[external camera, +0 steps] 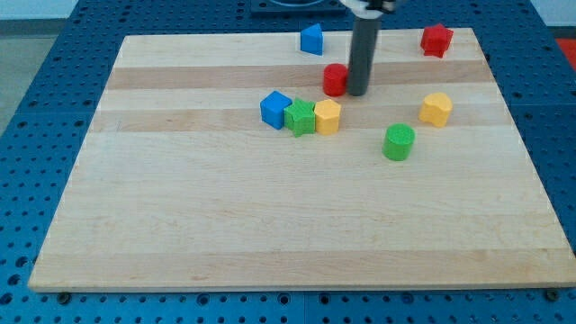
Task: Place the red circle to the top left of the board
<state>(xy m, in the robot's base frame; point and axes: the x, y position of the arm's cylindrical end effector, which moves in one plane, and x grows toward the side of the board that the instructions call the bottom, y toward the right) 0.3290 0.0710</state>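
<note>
The red circle (pixel 335 79) sits on the wooden board (pixel 180 225) in the upper middle of the view. My tip (pixel 357 93) is on the board right against the circle's right side. The dark rod rises straight up from it to the view's top edge.
A blue block (pixel 311 40) lies above-left of the red circle. A red block (pixel 436 40) is at the top right. A blue cube (pixel 275 109), a green block (pixel 301 118) and a yellow block (pixel 328 116) form a row below it. Another yellow block (pixel 436 109) and a green cylinder (pixel 399 142) lie to the right.
</note>
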